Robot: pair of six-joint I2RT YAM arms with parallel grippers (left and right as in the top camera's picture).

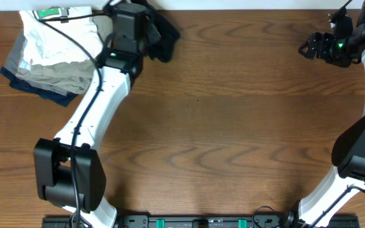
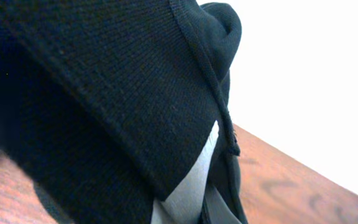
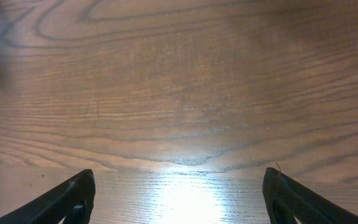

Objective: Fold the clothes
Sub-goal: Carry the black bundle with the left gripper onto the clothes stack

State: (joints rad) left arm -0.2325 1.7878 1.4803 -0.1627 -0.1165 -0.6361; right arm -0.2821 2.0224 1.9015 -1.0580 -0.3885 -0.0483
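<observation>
The clothes (image 1: pixel 162 35), a black soft garment, hang in the air from my left gripper near the table's far edge. In the left wrist view the black knit fabric (image 2: pixel 104 93) fills the left and middle of the frame and drapes over the jaws, with a pale grey strip (image 2: pixel 194 186) showing at the bottom. My left gripper (image 1: pixel 138 18) is shut on this garment, its fingers hidden by the cloth. My right gripper (image 1: pixel 312 47) hovers far off at the back right, open over bare wood (image 3: pixel 179 186), nothing between its black fingertips (image 3: pixel 82 190).
A pile of folded white, khaki and navy garments (image 1: pixel 49 54) sits at the back left, next to my left arm. The table's far edge (image 1: pixel 246 9) meets a white wall just behind the black garment.
</observation>
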